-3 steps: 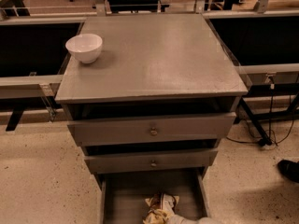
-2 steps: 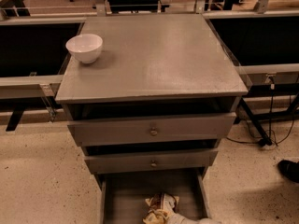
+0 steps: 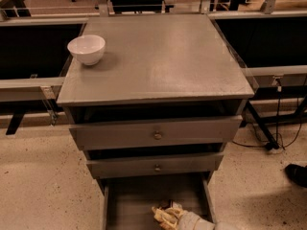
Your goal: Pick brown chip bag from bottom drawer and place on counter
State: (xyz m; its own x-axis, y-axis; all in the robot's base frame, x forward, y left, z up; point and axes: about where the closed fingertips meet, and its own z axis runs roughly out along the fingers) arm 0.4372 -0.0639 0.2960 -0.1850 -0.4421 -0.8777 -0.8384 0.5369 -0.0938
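The bottom drawer [image 3: 134, 202] is pulled open below the two upper drawers. The brown chip bag [image 3: 165, 215] lies on its floor near the frame's lower edge, with a little dark brown showing. My gripper's cream-yellow fingers are closed on the bag, and the arm behind them comes in from the bottom edge as a pale grey shape. Most of it is cut off by the frame. The counter [image 3: 158, 56] is the wide grey top of the cabinet.
A white bowl [image 3: 87, 49] stands on the counter's far left corner. The two upper drawers [image 3: 156, 134] with brass knobs are slightly open. Black desks flank the cabinet. Cables and a stand leg [image 3: 261, 131] lie on the floor at the right, and a dark shoe [image 3: 297, 174] sits at the right edge.
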